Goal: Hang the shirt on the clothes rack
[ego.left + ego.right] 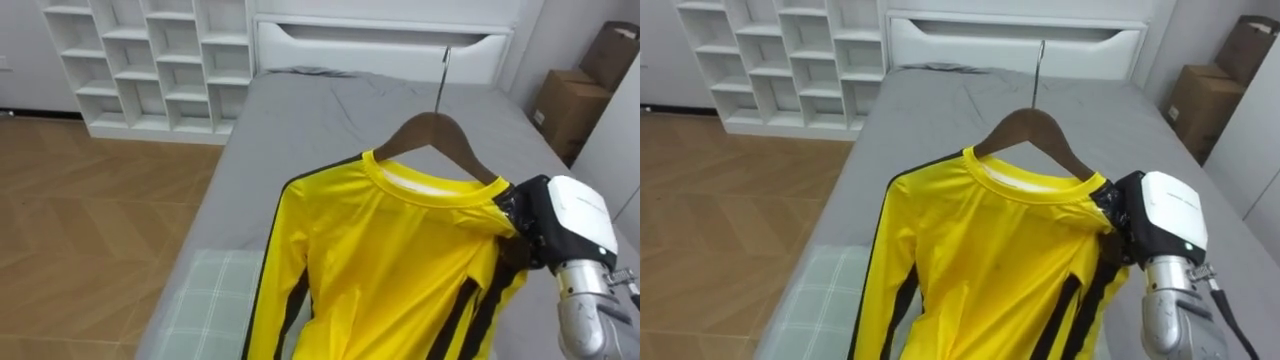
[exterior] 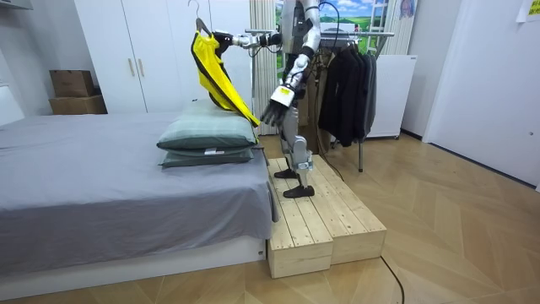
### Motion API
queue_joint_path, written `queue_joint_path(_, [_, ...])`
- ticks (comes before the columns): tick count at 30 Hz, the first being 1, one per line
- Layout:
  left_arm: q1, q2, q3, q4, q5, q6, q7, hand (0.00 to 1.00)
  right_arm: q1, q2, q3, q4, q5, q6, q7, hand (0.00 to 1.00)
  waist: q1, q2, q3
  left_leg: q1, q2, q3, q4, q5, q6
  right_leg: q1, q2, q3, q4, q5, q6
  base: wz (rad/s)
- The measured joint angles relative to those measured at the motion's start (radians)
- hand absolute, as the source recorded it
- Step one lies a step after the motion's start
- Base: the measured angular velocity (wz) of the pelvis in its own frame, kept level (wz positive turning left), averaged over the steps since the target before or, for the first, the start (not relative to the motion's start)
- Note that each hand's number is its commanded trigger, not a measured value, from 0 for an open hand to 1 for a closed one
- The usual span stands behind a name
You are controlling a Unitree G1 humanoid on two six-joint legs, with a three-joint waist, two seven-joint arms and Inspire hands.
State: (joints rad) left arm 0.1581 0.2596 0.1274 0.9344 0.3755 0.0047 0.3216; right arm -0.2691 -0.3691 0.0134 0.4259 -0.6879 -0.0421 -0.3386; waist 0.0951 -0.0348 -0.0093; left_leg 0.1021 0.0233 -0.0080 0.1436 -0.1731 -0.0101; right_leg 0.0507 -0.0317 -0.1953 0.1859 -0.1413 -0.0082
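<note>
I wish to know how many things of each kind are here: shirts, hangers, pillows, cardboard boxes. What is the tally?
Yellow shirt: 1
Wooden hanger: 1
Pillows: 2
Cardboard boxes: 2
Total: 6

The shirt (image 1: 400, 265) on its hanger (image 1: 446, 136) hangs above the bed (image 1: 320, 110) and pillows (image 2: 207, 135).

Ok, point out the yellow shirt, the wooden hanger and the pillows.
yellow shirt (image 1: 400, 260): left eye view, on its chest.
wooden hanger (image 1: 436, 124): left eye view, on the wood below the hook.
pillows (image 2: 207, 133): room view, on the top pillow's side.
</note>
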Motion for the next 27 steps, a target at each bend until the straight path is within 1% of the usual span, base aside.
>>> queue_joint_path(2, [0.028, -0.001, 0.016, 0.081, -0.022, 0.0, -0.001, 0.0, 0.008, 0.0, 0.0, -0.058, 0.0, -0.001, -0.003, 1.0, 0.0, -0.002, 0.0007, 0.01, 0.0, 0.001, 0.0, 0.0, 0.0, 0.005, 0.0, 0.001, 0.002, 0.0, 0.0, -0.02])
queue_joint_path(4, [0.051, -0.002, 0.031, 0.12, -0.043, 0.005, -0.005, 0.0, 0.02, 0.0, -0.001, -0.099, -0.005, 0.0, -0.009, 1.0, 0.005, -0.006, 0.0025, 0.012, 0.0, 0.001, -0.001, 0.0, 0.0, 0.008, 0.001, 0.001, 0.002, 0.0, 0.0, 0.0])
queue_joint_path(5, [0.067, -0.002, 0.048, 0.13, -0.057, 0.005, -0.011, 0.0, 0.033, 0.0, -0.002, -0.132, -0.014, 0.0, -0.011, 1.0, 0.014, -0.009, 0.0052, 0.011, 0.001, 0.001, -0.005, 0.0, 0.0, 0.006, 0.001, 0.002, 0.0, 0.0, 0.0, 0.0])
queue_joint_path(6, [0.073, -0.002, 0.058, 0.137, -0.06, 0.005, -0.014, 0.0, 0.039, -0.001, -0.003, -0.146, -0.022, 0.0, -0.014, 1.0, 0.02, -0.009, 0.0056, 0.012, 0.001, 0.002, -0.01, 0.0, 0.0, 0.004, 0.002, 0.003, 0.0, 0.0, 0.0, 0.0])
queue_joint_path(8, [0.093, -0.003, 0.097, 0.17, -0.072, 0.005, -0.049, 0.0, 0.054, -0.002, -0.005, -0.18, -0.048, -0.002, -0.03, 1.0, 0.033, -0.014, 0.0108, 0.011, 0.001, 0.004, -0.017, -0.002, 0.001, 0.0, 0.003, 0.006, -0.001, -0.002, 0.002, 0.0])
queue_joint_path(10, [0.103, -0.003, 0.105, 0.182, -0.083, 0.008, -0.073, 0.0, 0.088, -0.002, -0.006, -0.224, -0.062, -0.001, -0.031, 1.0, 0.047, -0.015, 0.0111, 0.011, 0.001, 0.007, -0.018, -0.002, 0.002, 0.0, 0.002, 0.007, -0.002, -0.002, 0.002, 0.0])
queue_joint_path(13, [0.131, -0.01, 0.104, 0.19, -0.084, 0.018, -0.113, 0.0, 0.134, -0.002, -0.005, -0.292, -0.064, -0.013, -0.03, 1.0, 0.05, -0.016, 0.0112, 0.008, 0.001, 0.004, -0.018, -0.003, 0.003, 0.0, 0.001, 0.001, -0.003, -0.003, 0.003, 0.04])
queue_joint_path(16, [0.127, -0.02, 0.101, 0.196, -0.089, 0.019, -0.139, 0.0, 0.137, -0.002, -0.004, -0.318, -0.061, -0.02, -0.027, 1.0, 0.048, -0.014, 0.0117, 0.008, 0.001, 0.004, -0.016, -0.003, 0.003, 0.001, 0.001, 0.003, -0.003, -0.003, 0.003, 0.0])
queue_joint_path(18, [0.123, -0.028, 0.101, 0.196, -0.089, 0.019, -0.139, 0.0, 0.137, -0.002, -0.004, -0.329, -0.058, -0.028, -0.027, 1.0, 0.045, -0.014, 0.0116, 0.005, 0.001, 0.004, -0.014, -0.003, 0.003, 0.001, 0.0, 0.001, -0.005, -0.003, 0.003, 0.0])
queue_joint_path(19, [0.104, -0.035, 0.094, 0.195, -0.088, 0.019, -0.139, 0.0, 0.137, -0.002, -0.002, -0.334, -0.058, -0.03, -0.027, 1.0, 0.043, -0.015, 0.0102, 0.002, 0.0, 0.004, -0.014, -0.003, 0.003, 0.002, 0.001, 0.003, -0.009, -0.004, 0.005, 0.04])
queue_joint_path(22, [0.079, -0.052, 0.061, 0.195, -0.079, 0.024, -0.138, 0.0, 0.16, -0.001, 0.007, -0.365, -0.068, -0.03, -0.027, 1.0, 0.042, -0.019, 0.007, -0.004, 0.0, 0.003, -0.013, -0.003, 0.003, 0.001, 0.001, 0.001, -0.013, -0.004, 0.005, 0.03])
queue_joint_path(24, [0.064, -0.056, 0.038, 0.19, -0.075, 0.033, -0.138, 0.0, 0.181, -0.001, 0.01, -0.387, -0.067, -0.03, -0.022, 1.0, 0.041, -0.022, 0.0045, -0.004, 0.0, 0.003, -0.012, -0.003, 0.003, 0.001, 0.002, 0.001, -0.013, -0.004, 0.005, 0.0])
queue_joint_path(27, [0.047, -0.055, 0.01, 0.187, -0.076, 0.039, -0.138, 0.0, 0.193, -0.001, 0.012, -0.405, -0.058, -0.03, -0.008, 1.0, 0.034, -0.024, 0.004, -0.004, 0.0, 0.003, -0.012, -0.003, 0.003, 0.001, 0.001, 0.003, -0.014, -0.004, 0.005, 0.0])
